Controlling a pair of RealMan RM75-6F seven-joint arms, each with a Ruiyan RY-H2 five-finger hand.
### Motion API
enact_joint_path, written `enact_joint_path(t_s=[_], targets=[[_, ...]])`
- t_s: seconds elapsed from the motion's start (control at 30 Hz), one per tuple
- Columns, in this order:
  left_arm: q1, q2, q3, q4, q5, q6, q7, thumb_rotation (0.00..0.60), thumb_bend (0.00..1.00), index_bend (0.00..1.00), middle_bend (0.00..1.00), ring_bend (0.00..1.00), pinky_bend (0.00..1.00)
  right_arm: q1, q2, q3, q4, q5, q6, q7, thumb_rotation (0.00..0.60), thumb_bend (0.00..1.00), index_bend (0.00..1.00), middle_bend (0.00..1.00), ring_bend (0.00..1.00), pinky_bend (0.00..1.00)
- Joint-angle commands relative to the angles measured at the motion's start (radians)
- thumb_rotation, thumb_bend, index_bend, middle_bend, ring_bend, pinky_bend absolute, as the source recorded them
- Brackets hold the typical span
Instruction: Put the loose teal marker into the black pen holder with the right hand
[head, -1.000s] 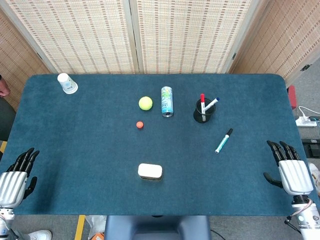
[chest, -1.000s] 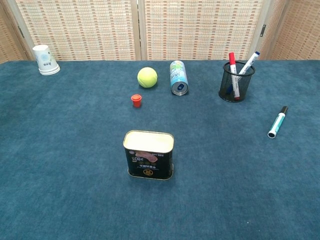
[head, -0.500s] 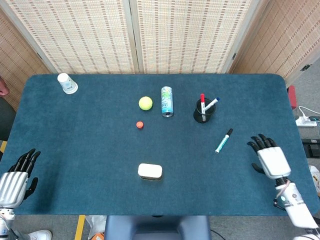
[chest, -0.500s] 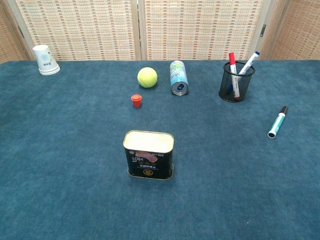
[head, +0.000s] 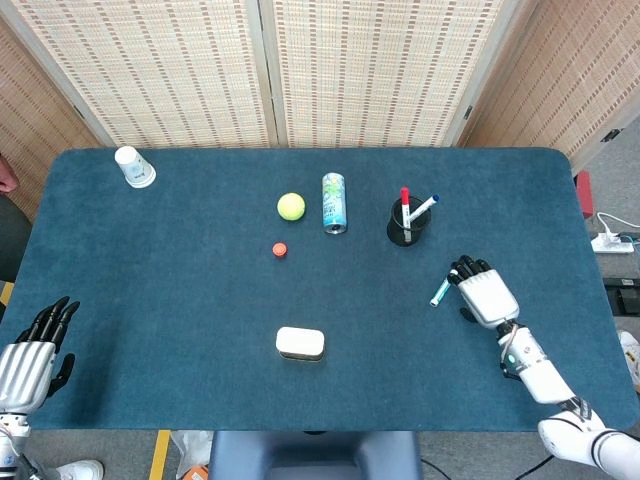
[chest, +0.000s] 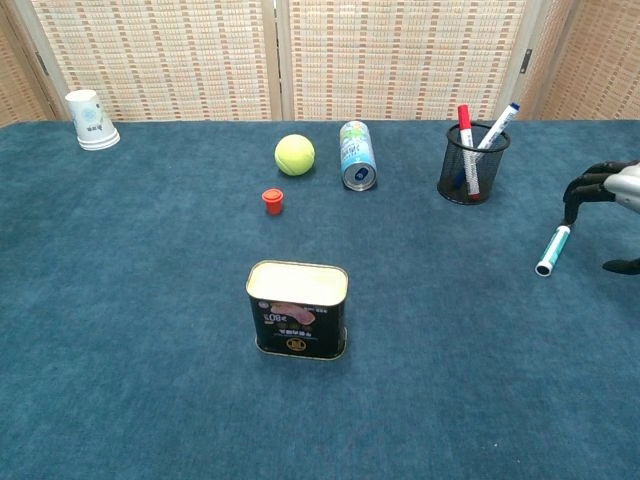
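Presently the right hand (head: 484, 291) is seen over the cap end of the teal marker (chest: 551, 250), which lies flat on the table (head: 180, 300) short of the black pen holder (chest: 472, 163); its fingers are spread and nothing is held. The marker is judged light, stiff and smooth, liable to roll, best pinched mid-barrel. Beyond, no writing on marker or holder can be read.
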Motion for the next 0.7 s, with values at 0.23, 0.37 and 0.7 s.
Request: enact_joint_path(t_s=[0.23, 0.37, 0.7], targets=[[-0.005, -0.002, -0.003, -0.001, -0.012, -0.011, 0.008, 0.600, 0.45, 0.02, 0.00, 0.07, 0.34, 0.054, -0.082, 0.006, 0.142, 0.039, -0.060, 0.052, 0.600, 0.14, 0.39, 0.24, 0.14, 0.28], [-0.005, -0.001, -0.001, -0.003, -0.010, -0.012, 0.012, 0.600, 0.45, 0.02, 0.00, 0.07, 0.34, 0.068, -0.105, 0.000, 0.180, 0.043, -0.075, 0.073, 0.600, 0.14, 0.40, 0.24, 0.15, 0.28], [-0.007, -0.001, 0.000, -0.003, -0.014, -0.015, 0.014, 0.600, 0.45, 0.02, 0.00, 0.07, 0.35, 0.094, -0.169, -0.017, 0.273, 0.050, -0.107, 0.100, 0.600, 0.14, 0.41, 0.25, 0.15, 0.29]])
